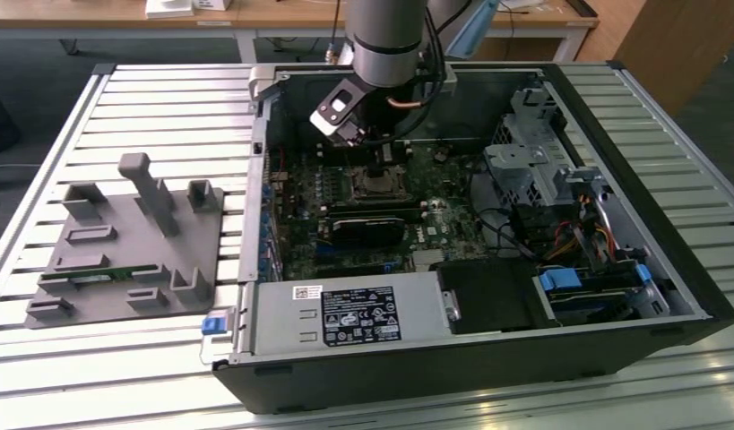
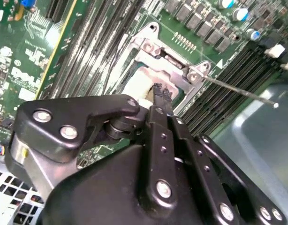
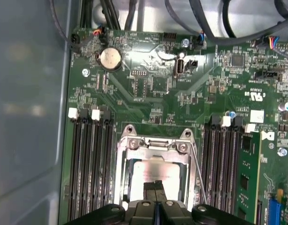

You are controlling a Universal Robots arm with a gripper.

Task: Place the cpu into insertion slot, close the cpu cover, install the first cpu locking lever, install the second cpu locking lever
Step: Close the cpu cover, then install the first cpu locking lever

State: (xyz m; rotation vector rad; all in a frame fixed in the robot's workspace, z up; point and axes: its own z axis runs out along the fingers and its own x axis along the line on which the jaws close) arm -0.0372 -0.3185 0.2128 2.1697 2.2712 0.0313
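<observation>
The insertion slot (image 1: pixel 373 185) sits in the green motherboard inside the open computer case. The pale cpu (image 3: pixel 155 172) lies in it, and the silver cpu cover (image 3: pixel 153 146) frames its face and looks lowered over it. In both wrist views my gripper (image 3: pixel 155 186) hangs right over the cpu, its dark fingers (image 2: pixel 160 96) pressed together and the tips at or just above the chip's face. One thin locking lever (image 2: pixel 238 91) sticks out sideways from a corner of the cover (image 2: pixel 167 58), and it runs along the socket's side in the first wrist view (image 3: pixel 199 173).
Black memory slots (image 3: pixel 90 173) flank the socket on both sides. A coin battery (image 3: pixel 110 58) lies further along the board. In the exterior view a black card (image 1: pixel 367 224), a power supply (image 1: pixel 342 313) and a drive cage (image 1: pixel 534 161) crowd the case. A grey fixture (image 1: pixel 127 242) stands at that view's left.
</observation>
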